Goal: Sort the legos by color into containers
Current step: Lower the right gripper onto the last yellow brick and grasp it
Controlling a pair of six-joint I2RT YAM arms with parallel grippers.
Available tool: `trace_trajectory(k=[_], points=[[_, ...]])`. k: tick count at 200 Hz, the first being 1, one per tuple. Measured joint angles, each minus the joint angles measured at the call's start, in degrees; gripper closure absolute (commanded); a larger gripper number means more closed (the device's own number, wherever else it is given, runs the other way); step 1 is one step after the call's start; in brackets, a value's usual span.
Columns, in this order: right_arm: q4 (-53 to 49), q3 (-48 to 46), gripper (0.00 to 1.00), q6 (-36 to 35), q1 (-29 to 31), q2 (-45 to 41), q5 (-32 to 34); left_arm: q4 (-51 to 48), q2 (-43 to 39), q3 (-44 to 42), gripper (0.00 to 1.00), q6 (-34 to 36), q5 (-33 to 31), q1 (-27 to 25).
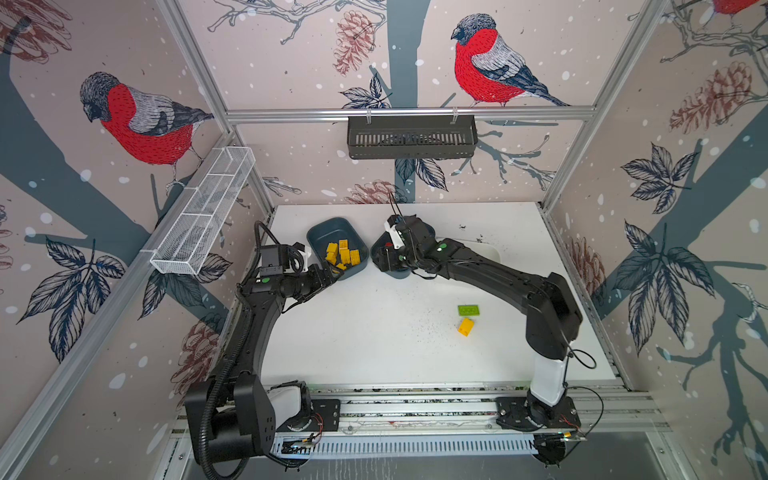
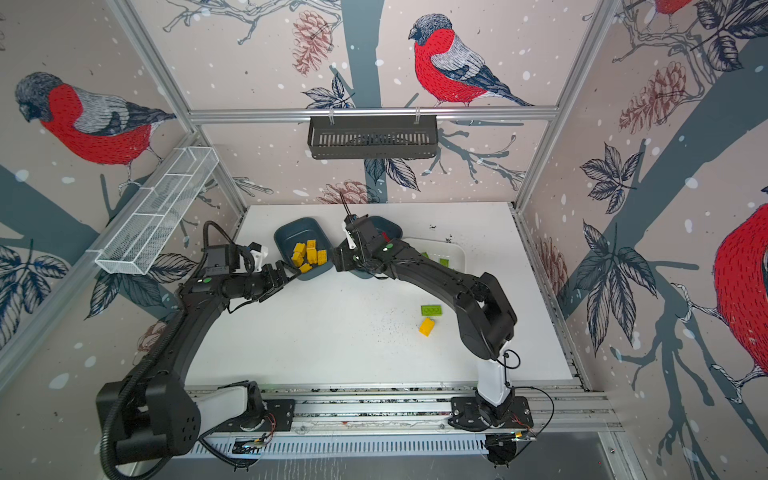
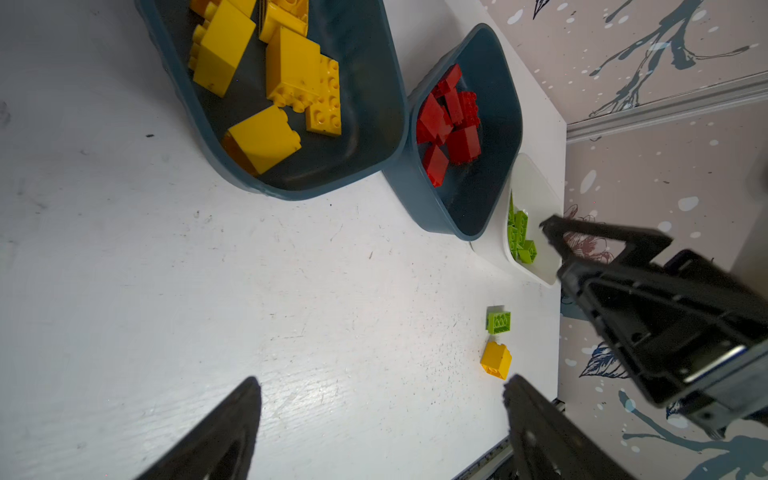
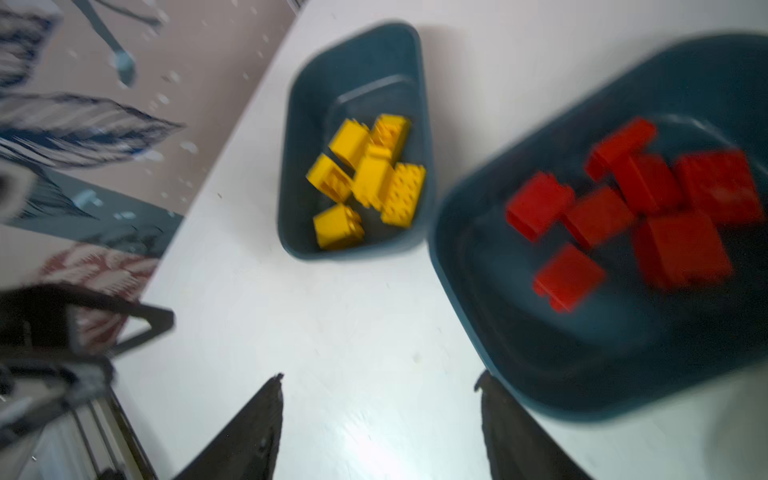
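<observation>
Several yellow legos (image 1: 343, 252) lie in a teal container (image 1: 320, 232) at the back left. Beside it, a second teal container (image 2: 388, 226) holds several red legos (image 4: 648, 216), and a white container (image 2: 457, 249) holds green legos (image 3: 521, 237). A green lego (image 1: 468, 310) and a yellow lego (image 1: 466, 326) lie loose on the table at the right. My left gripper (image 3: 382, 382) is open and empty at the yellow container's near edge. My right gripper (image 4: 380, 378) is open and empty over the near rim of the red container; its view is blurred.
In both top views a black slotted basket (image 1: 410, 137) hangs on the back wall and a white wire-mesh rack (image 1: 203, 212) on the left wall. The right arm (image 1: 498, 270) covers part of the white container. The white table (image 1: 374, 332) ends at a metal rail in front.
</observation>
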Motion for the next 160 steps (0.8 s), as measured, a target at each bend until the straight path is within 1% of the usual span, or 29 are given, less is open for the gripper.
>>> trace_trajectory(k=[20, 35, 52, 77, 115, 138, 160], points=[[-5.0, -8.5, 0.21, 0.6, -0.8, -7.7, 2.6, 1.7, 0.1, -0.3, 0.09, -1.0, 1.9, -0.7], [-8.7, -13.8, 0.2, 2.4, -1.5, -13.5, 4.3, 2.8, 0.4, -0.3, 0.09, -1.4, 3.1, -1.8], [-13.8, -18.0, 0.2, 5.8, -2.5, -17.9, 6.1, 3.5, 1.1, -0.3, 0.09, -1.5, 3.8, -3.1], [-20.2, -24.5, 0.19, 12.7, -4.5, -22.9, 7.3, 4.3, 2.4, -0.8, 0.09, -1.7, 4.6, -4.2], [-23.4, -34.1, 0.19, 21.3, -7.3, -27.1, 6.3, 4.8, 3.8, -0.9, 0.09, -2.4, 4.8, -5.5], [-22.8, -37.2, 0.23, 24.3, -8.9, -27.2, 4.6, 5.0, 4.2, -0.8, 0.09, -2.4, 4.9, -6.0], [-20.9, -38.7, 0.28, 26.0, -10.8, -26.3, 4.5, 4.9, 4.3, -0.5, 0.09, -2.4, 4.9, -6.1]])
